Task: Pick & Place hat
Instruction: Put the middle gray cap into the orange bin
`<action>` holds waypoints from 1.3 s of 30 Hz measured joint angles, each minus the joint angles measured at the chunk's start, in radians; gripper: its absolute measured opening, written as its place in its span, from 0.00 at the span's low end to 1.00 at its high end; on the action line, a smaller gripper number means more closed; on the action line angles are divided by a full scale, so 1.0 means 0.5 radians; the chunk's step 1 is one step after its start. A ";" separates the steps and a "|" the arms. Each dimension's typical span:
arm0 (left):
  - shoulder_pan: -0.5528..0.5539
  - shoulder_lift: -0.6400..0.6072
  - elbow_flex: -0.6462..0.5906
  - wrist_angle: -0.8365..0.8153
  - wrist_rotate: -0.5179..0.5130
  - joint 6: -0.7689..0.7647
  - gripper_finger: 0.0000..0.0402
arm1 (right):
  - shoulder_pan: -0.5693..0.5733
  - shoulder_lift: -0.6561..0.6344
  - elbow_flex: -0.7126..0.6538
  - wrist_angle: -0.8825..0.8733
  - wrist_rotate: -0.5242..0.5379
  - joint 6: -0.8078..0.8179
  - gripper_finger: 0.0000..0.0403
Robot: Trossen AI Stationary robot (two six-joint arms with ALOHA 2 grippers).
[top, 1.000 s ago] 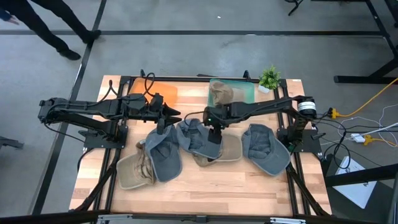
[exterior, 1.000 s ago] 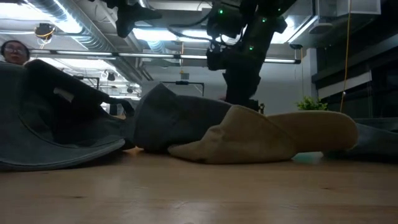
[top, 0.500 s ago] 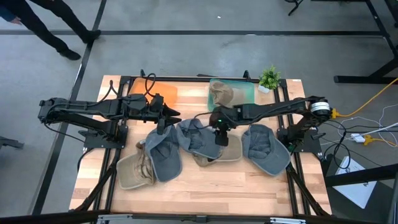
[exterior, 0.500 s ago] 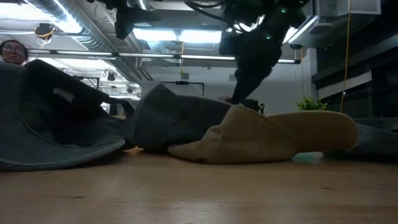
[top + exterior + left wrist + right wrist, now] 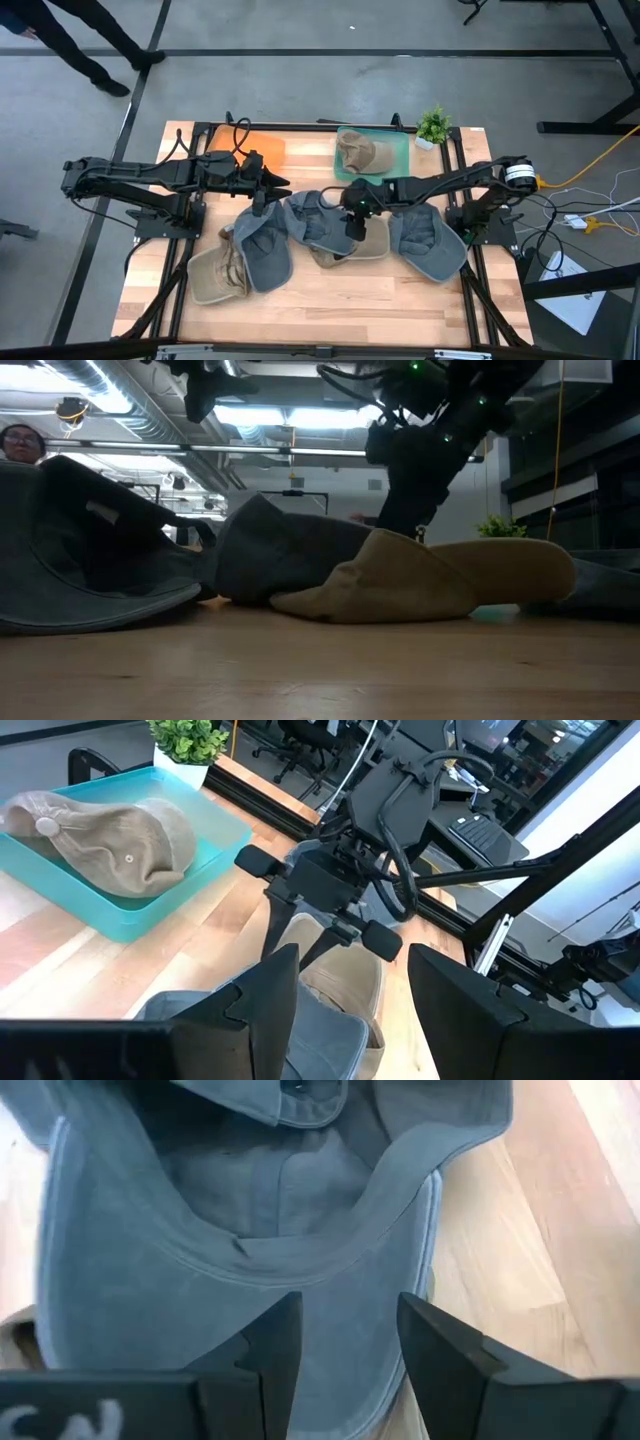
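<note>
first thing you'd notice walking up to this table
A jumble of grey and tan caps sprawls across the middle of the wooden table, with the right end effector hovering open just above a grey cap in the pile. Behind it, one tan cap already sits in a teal tray at the far edge, next to a small potted plant. The left end effector waits over the pile's left side.

The wooden table (image 5: 330, 300) carries grey and tan hats (image 5: 268, 255) under the right gripper (image 5: 353, 223), a teal tray (image 5: 396, 150) and a plant (image 5: 433, 126) beyond it.
</note>
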 joint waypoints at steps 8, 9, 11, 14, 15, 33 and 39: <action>0.000 0.000 0.000 -0.003 -0.020 0.001 0.46 | 0.000 0.002 -0.095 0.096 0.017 0.046 0.40; 0.000 0.000 0.000 -0.003 -0.031 0.001 0.46 | 0.000 0.002 -0.114 0.134 0.017 0.051 0.40; 0.000 0.000 0.000 -0.004 -0.045 0.001 0.46 | 0.000 0.002 -0.144 0.190 0.017 0.054 0.40; 0.000 0.000 0.000 -0.004 -0.049 0.001 0.46 | -0.002 0.004 -0.149 0.210 0.017 0.081 0.40; 0.000 0.000 0.000 -0.004 -0.049 0.001 0.46 | -0.005 0.004 -0.149 0.221 0.017 0.083 0.40; 0.001 0.000 0.000 -0.008 -0.048 0.001 0.46 | -0.063 0.085 -0.147 0.274 -0.103 0.100 0.40; 0.001 0.000 0.000 -0.009 -0.048 0.002 0.46 | -0.062 0.135 -0.147 0.355 -0.074 0.126 0.40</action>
